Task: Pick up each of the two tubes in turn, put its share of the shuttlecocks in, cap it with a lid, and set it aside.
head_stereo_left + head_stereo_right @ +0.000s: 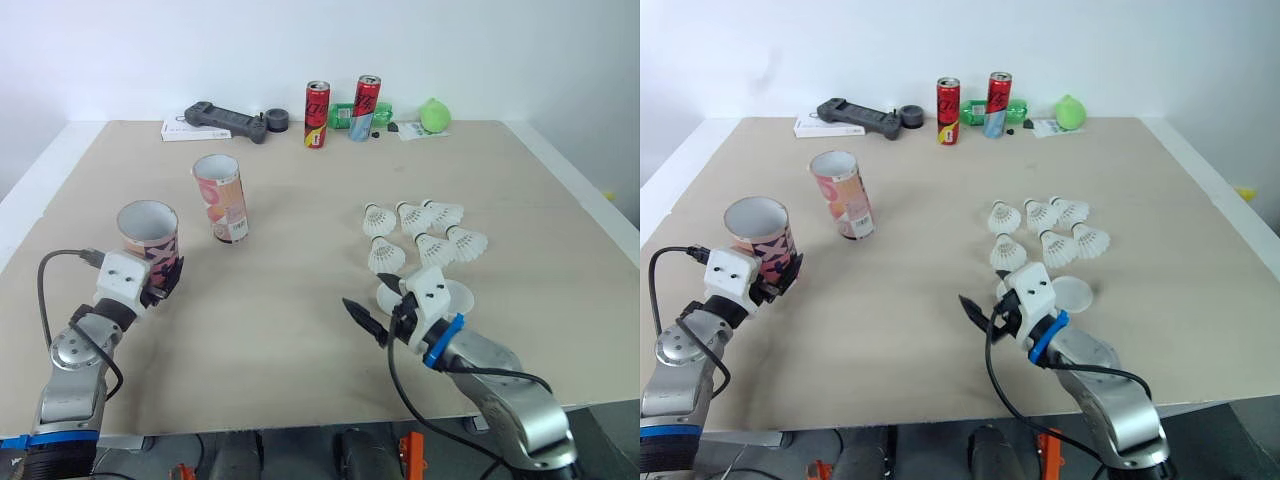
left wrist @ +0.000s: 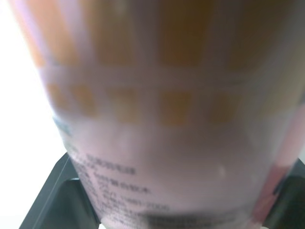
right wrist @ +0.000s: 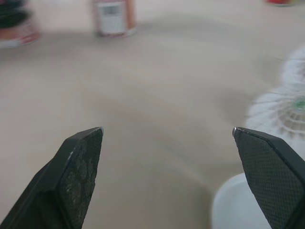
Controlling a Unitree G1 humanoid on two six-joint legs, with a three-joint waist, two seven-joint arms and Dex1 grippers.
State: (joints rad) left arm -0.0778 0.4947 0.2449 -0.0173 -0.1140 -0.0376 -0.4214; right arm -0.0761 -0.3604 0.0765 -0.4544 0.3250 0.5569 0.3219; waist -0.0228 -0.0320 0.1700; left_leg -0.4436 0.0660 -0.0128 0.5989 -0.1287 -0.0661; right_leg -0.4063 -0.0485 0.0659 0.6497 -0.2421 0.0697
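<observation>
My left gripper (image 1: 163, 283) is shut on the near tube (image 1: 148, 233), a pink and orange open-topped tube at the table's left front. In the left wrist view the tube (image 2: 157, 119) sits between the black fingers (image 2: 52, 195). The second tube (image 1: 220, 197) stands upright a little farther back and to the right. Several white shuttlecocks (image 1: 418, 232) lie in a cluster at the right middle. Just in front of them lie two white lids (image 1: 456, 297). My right gripper (image 1: 378, 305) is open and holds nothing, just left of the lids, with a lid (image 3: 233, 205) beside one finger.
Along the far edge stand two red cans (image 1: 317, 114), a black tool (image 1: 225, 120), a dark tape roll (image 1: 276, 121), a green ball (image 1: 434, 115) and small items. Bare tabletop (image 1: 290, 290) lies between the tubes and the shuttlecocks.
</observation>
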